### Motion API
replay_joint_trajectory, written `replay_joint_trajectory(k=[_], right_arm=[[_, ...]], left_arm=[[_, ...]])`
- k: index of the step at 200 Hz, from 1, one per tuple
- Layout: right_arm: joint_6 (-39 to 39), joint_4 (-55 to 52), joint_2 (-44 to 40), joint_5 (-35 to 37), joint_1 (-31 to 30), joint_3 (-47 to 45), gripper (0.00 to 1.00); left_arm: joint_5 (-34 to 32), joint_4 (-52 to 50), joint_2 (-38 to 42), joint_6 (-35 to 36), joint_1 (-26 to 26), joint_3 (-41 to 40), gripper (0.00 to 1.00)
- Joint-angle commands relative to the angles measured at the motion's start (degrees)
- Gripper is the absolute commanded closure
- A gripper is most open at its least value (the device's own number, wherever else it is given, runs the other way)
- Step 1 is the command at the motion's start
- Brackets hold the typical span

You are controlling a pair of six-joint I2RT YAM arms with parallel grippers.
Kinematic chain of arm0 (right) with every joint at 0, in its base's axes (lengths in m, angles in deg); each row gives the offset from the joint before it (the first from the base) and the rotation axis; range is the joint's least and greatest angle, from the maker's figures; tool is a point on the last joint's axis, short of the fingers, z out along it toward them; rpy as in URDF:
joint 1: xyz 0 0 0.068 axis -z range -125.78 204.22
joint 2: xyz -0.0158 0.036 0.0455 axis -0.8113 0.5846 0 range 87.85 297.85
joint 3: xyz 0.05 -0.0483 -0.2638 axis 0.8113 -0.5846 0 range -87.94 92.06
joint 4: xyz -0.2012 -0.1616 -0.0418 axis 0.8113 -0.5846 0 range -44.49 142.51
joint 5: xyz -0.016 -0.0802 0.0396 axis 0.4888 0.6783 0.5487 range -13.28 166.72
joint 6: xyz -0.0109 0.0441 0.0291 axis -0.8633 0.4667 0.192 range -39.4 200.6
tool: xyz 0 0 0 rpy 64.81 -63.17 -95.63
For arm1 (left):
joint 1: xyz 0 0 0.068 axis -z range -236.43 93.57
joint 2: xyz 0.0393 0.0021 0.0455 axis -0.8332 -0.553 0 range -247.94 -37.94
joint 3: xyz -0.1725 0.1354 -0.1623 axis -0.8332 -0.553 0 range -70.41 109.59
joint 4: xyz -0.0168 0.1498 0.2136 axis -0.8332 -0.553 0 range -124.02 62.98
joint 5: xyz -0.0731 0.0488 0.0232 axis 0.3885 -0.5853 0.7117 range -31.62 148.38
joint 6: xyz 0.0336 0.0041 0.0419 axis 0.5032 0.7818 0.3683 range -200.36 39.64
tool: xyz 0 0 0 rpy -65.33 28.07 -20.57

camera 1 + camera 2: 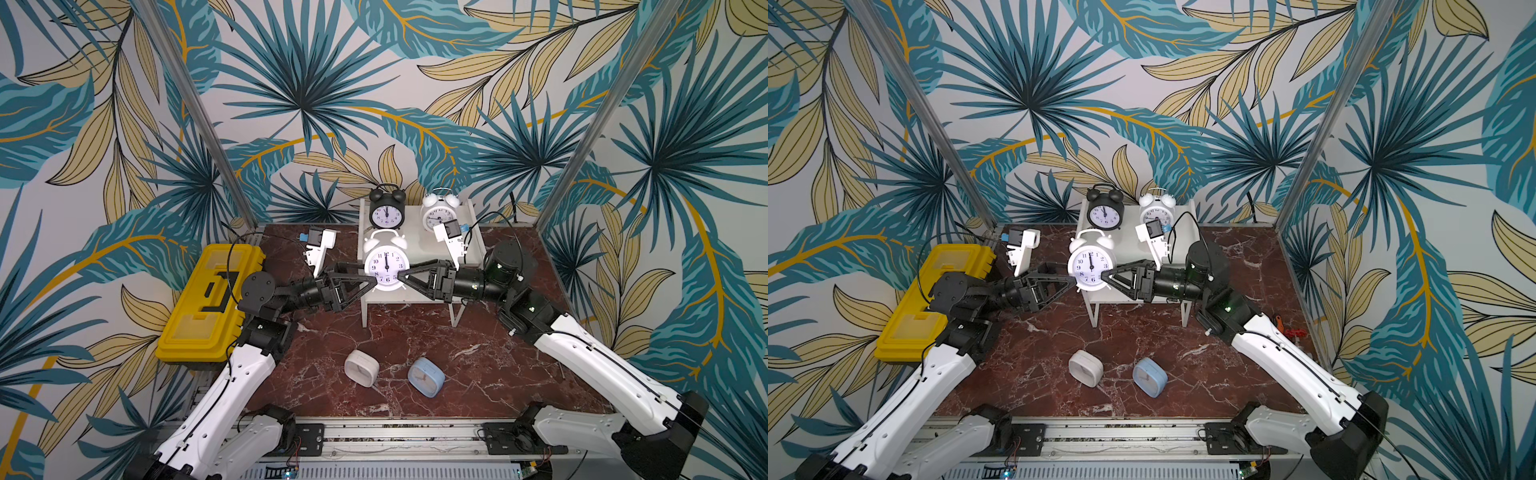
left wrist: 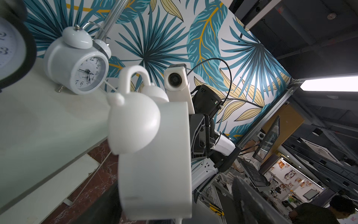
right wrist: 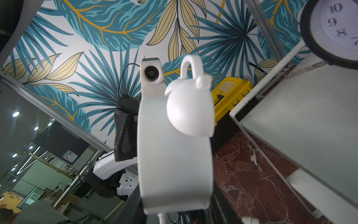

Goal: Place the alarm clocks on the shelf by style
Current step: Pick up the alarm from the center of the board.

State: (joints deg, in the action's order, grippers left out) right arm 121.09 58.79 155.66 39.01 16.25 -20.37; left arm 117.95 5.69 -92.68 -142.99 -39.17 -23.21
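We see the black clock (image 1: 387, 214) and far white clock (image 1: 437, 216) on the shelf (image 1: 415, 253); our right hand (image 1: 402, 277) grips the near white clock (image 1: 386, 266), and our left hand (image 1: 369, 284) gapes around it.

three twin-bell clocks: black clock (image 1: 387, 212), rear white clock (image 1: 436, 215), front white clock (image 1: 386, 266); two squarish: white square clock (image 1: 361, 368), blue clock (image 1: 426, 377); one shelf (image 1: 419, 243), seemingly two tiers; one yellow toolbox (image 1: 203, 307).

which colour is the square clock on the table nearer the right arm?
The square clock is light blue; it shows best in a top view.
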Motion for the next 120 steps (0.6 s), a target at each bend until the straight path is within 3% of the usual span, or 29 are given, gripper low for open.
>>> replay_joint_trajectory(k=[1,46,99,120], right_arm=[[1.33,6.19,-1.44,2.98,-0.53,-1.43,0.7],[1.29,5.5,0.23,1.2,-1.04,-0.43,0.7],[-0.73,2.1,-0.42,1.3,-1.48,-0.52,0.7],[-2.43,-1.36,-0.49,1.76,-1.41,0.9,0.61]], left_arm=[[-0.16,7.49,-0.38,-3.53,0.01,-1.89,0.2],[-0.22,7.73,-0.95,-3.14,-0.11,-0.76,0.28],[0.69,9.68,-3.13,-4.29,-0.03,0.68,0.63],[1.36,9.5,-3.36,-4.19,-0.03,1.05,0.74]])
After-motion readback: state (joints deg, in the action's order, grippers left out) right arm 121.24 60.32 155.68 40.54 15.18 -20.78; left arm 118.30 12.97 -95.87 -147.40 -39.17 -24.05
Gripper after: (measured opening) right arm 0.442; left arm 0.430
